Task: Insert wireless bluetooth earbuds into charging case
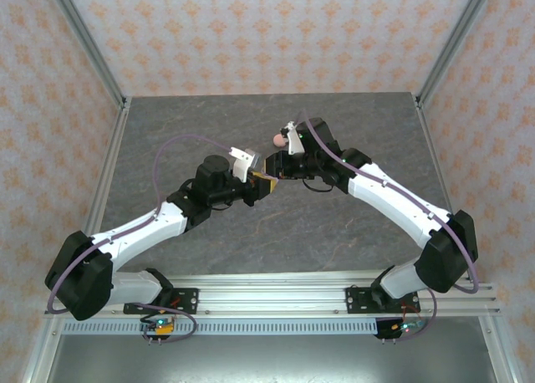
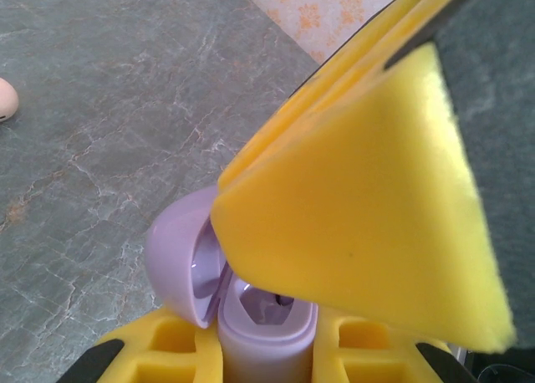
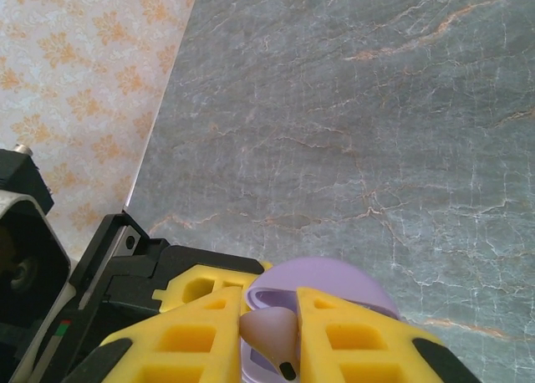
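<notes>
My left gripper [image 2: 267, 354] is clamped narrow on the case [image 2: 266, 337], one yellow finger on each side of its purple base, so the case is held. The lid [image 2: 180, 253] is swung open and hangs off the case's side, hollow facing the well. Down in the case's well there is a darker shape (too dim to name, skipping it). My right gripper [image 3: 269, 316] is pinched close on an earbud [image 3: 272, 333]. It is light purple, fat end between the pads, thin stem with a dark tip pointing back at my wrist camera. That earbud sits right at the case's open mouth, just over the well. Whether it touches the case's rim I cannot tell. From the left wrist, my right fingers [image 2: 359, 224] loom just over the case and cover most of its opening. In the top view both grippers meet nose to nose at the case, with the grey table [image 1: 209, 232] spread around it. The case is held up above the table. A pink piece [image 1: 277, 138], small and rounded, lies on the table on the case's far side, near it but apart. A patterned wall [image 1: 251, 32] stands well behind the case.
</notes>
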Motion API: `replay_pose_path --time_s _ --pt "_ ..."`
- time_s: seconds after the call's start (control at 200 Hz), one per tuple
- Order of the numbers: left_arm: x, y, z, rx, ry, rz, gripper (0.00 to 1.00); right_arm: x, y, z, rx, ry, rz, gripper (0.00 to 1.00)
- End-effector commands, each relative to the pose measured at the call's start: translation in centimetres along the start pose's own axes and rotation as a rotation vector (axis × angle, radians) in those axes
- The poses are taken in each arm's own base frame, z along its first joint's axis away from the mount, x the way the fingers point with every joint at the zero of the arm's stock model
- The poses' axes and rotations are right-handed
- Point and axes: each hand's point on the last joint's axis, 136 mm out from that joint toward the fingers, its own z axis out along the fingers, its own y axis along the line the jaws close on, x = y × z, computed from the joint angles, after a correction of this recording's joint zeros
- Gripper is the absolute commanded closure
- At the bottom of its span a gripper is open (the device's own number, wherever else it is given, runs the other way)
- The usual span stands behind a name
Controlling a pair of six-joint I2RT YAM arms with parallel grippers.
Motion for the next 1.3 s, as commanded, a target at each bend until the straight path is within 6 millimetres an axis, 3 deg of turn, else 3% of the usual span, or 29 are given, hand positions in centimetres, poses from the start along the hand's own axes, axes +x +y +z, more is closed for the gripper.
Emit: replay_pose_path --time_s 0.0,0.4,0.611,0.806,0.916,1.296 --pt "-2.3 -0.2 -0.4 -0.008 -0.080 0.006 0.80 -0.2 0.6 -0.2 -0.002 0.000 -0.024 0.79" --pt "-2.2 -0.4 -0.6 0.001 -0.075 0.018 0.80 -0.1 0.6 -0.4 0.004 -0.002 -0.025 0.66" --pt "-1.8 -0.6 -0.9 0.004 -0.059 0.053 0.80 -0.8 0.7 -1.5 0.025 -0.043 -0.035 0.58" --pt "-1.1 -0.3 -1.3 -0.014 -0.031 0.079 0.79 -1.4 0.2 -3.0 0.089 -0.085 -0.053 0.59" --pt "-0.8 -1.6 -1.5 0.046 -0.008 0.117 0.79 -1.5 -0.2 -3.3 0.129 -0.066 -0.059 0.61" --pt "0.1 -4.1 -2.9 0.103 0.059 0.372 0.82 -0.3 -0.8 -2.6 0.160 0.073 -0.036 0.72"
